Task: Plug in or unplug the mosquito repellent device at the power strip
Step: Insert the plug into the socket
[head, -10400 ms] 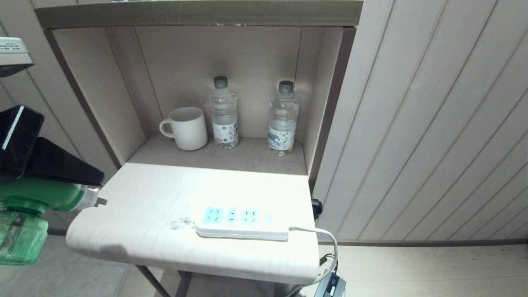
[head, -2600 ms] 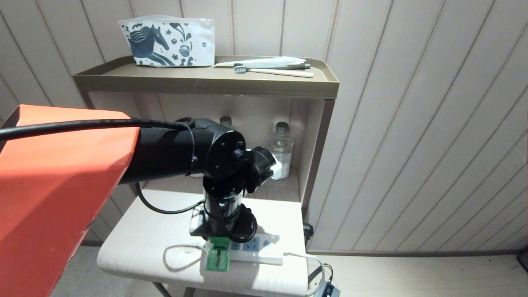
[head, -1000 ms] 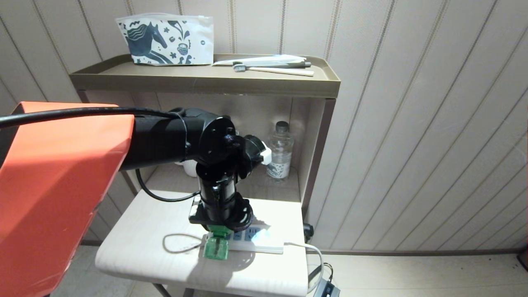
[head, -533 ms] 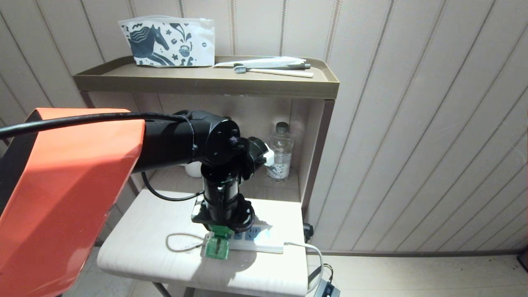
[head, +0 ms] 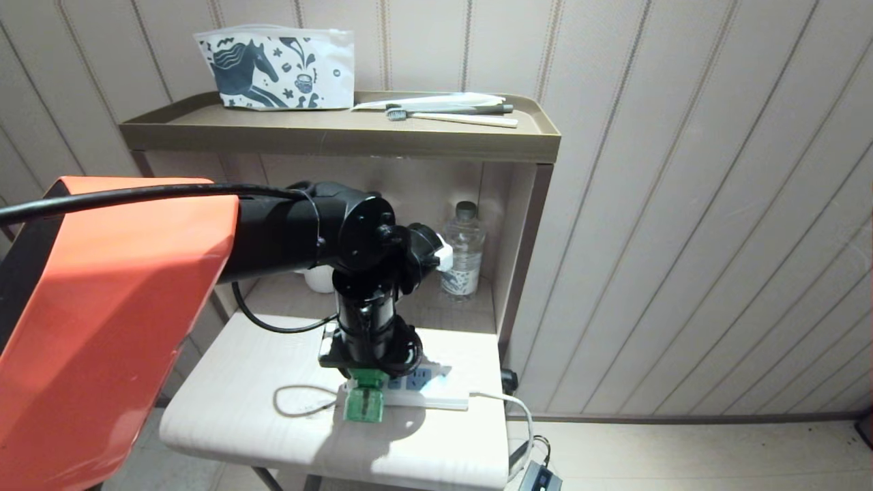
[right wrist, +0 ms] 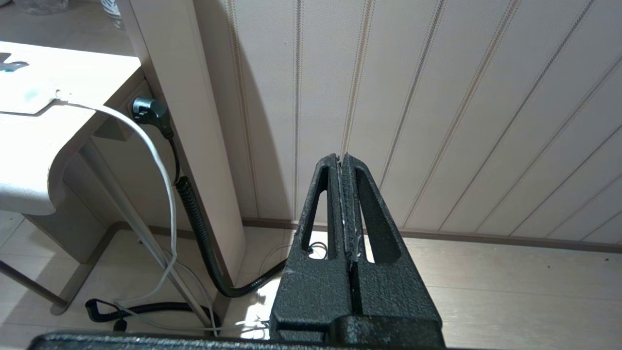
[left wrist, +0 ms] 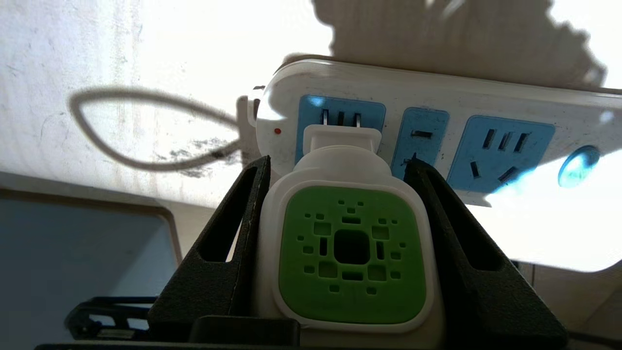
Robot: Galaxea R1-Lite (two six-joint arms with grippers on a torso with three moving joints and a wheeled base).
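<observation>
As we read both views: left hand (left wrist: 340,175) clamps the mosquito repellent device (left wrist: 351,253), low centre of the head frame.
Device: prongs meeting the end socket of the power strip (left wrist: 486,126) on the worktop (head: 239,416).
Right hand (right wrist: 344,170): clenched, empty.

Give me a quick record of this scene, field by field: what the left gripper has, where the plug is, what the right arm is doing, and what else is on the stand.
left gripper: shut on the mosquito repellent device
plug: at the end socket of the power strip, prongs not fully in
right gripper: shut, empty, parked beside the stand
table: holds the strip
shelf: water bottle
top tray: patterned pouch, toothbrush
</observation>
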